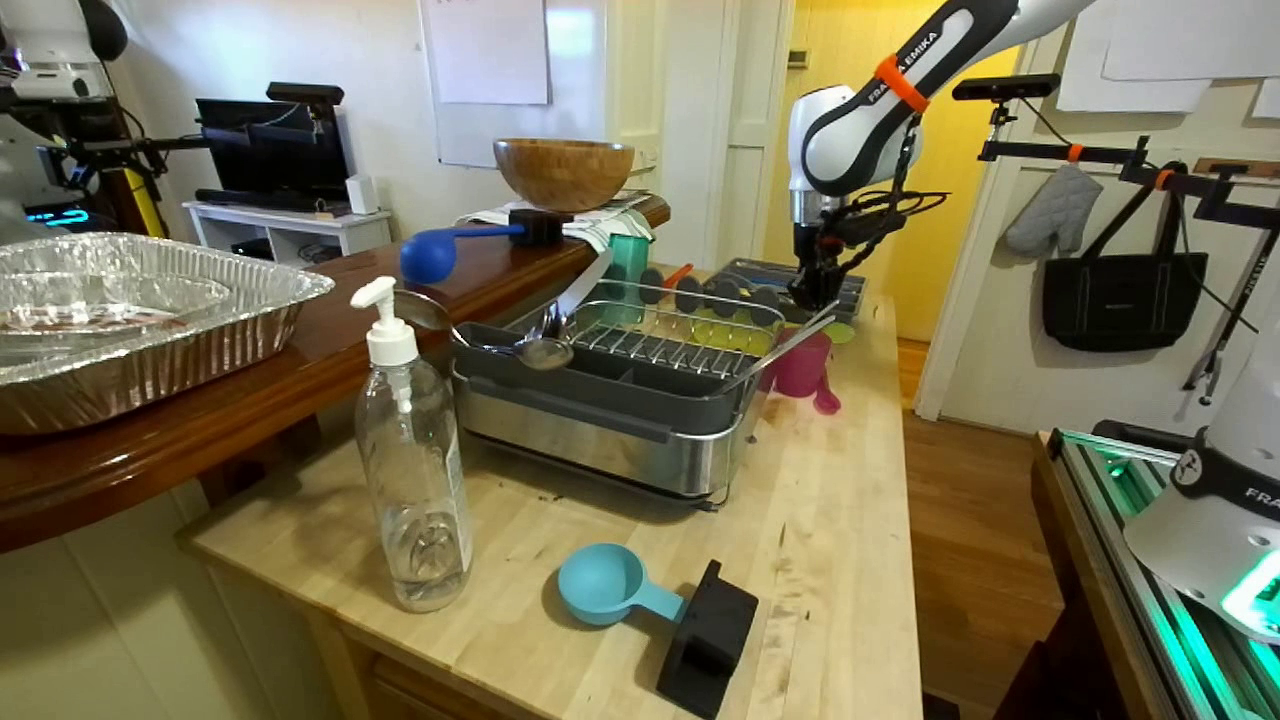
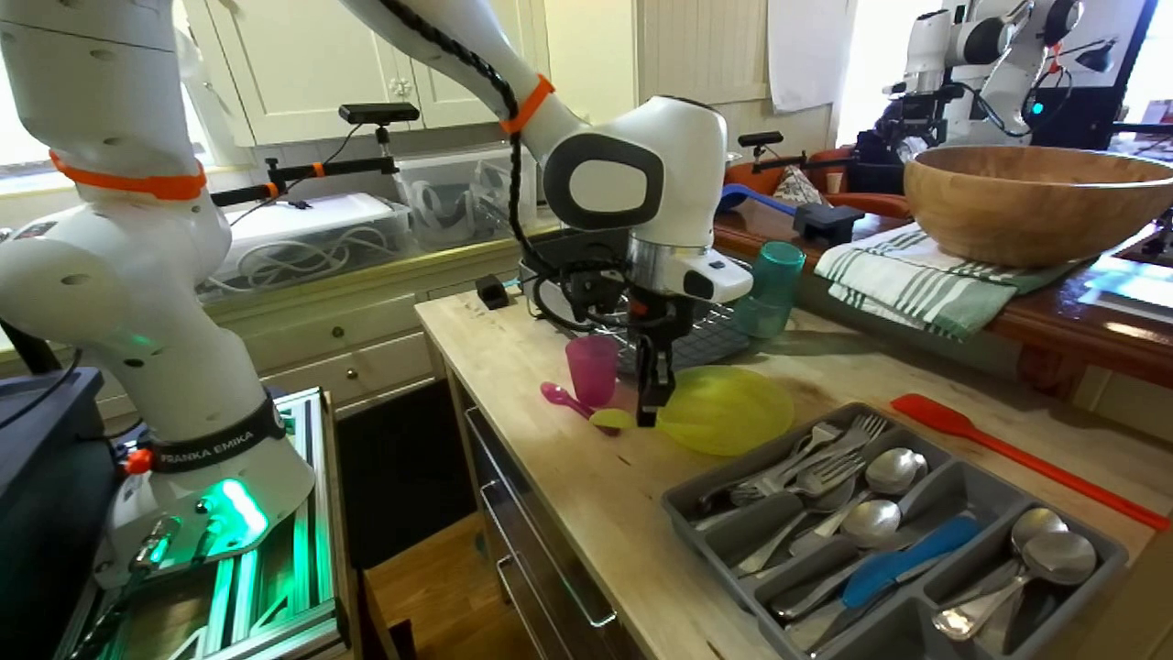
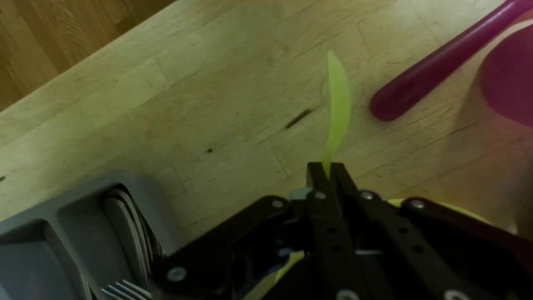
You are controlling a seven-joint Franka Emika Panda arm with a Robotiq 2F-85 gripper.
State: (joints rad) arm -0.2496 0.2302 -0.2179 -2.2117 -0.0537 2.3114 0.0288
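My gripper (image 3: 327,168) points down over the wooden counter, its fingertips shut on the narrow end of a thin yellow-green plastic piece (image 3: 339,100). Its wider part sticks out past the fingertips. The piece also shows beside the gripper in both exterior views (image 1: 838,332) (image 2: 612,418). Whether it touches the counter I cannot tell. A yellow plate (image 2: 729,412) lies right beside the fingers; its rim shows in the wrist view (image 3: 454,208). A pink cup (image 2: 594,371) stands close by, with a pink spoon (image 2: 561,397) lying next to it; its handle shows in the wrist view (image 3: 433,75).
A grey cutlery tray (image 2: 706,561) with forks, spoons and a blue-handled utensil lies near the plate. A red spatula (image 2: 1026,458) lies behind it. A dish rack (image 1: 590,450) and teal cup (image 2: 770,289) stand behind the gripper. A soap bottle (image 1: 415,500) and blue scoop (image 1: 605,585) are farther along.
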